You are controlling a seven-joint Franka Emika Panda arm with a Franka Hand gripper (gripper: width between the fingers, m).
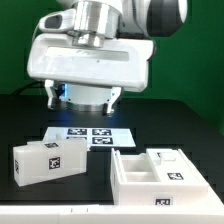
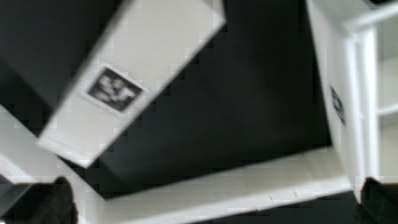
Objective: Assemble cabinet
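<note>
The cabinet (image 1: 160,176) is the large white box frame with inner compartments at the exterior view's right, a small tag on its front; one side of it shows in the wrist view (image 2: 365,90). A smaller white tagged block (image 1: 45,160) lies at the exterior view's left and appears as a long white piece (image 2: 128,85) in the wrist view. My gripper (image 1: 86,102) hangs high above the table's middle, behind both parts. Its dark fingers (image 2: 39,206) stand at opposite edges of the wrist view, so the gripper (image 2: 210,200) is open and holds nothing.
The marker board (image 1: 91,135) lies flat on the black table behind the block and the cabinet, below my hand. A blurred white strip (image 2: 231,185) crosses the wrist view near the fingers. A green wall stands at the back.
</note>
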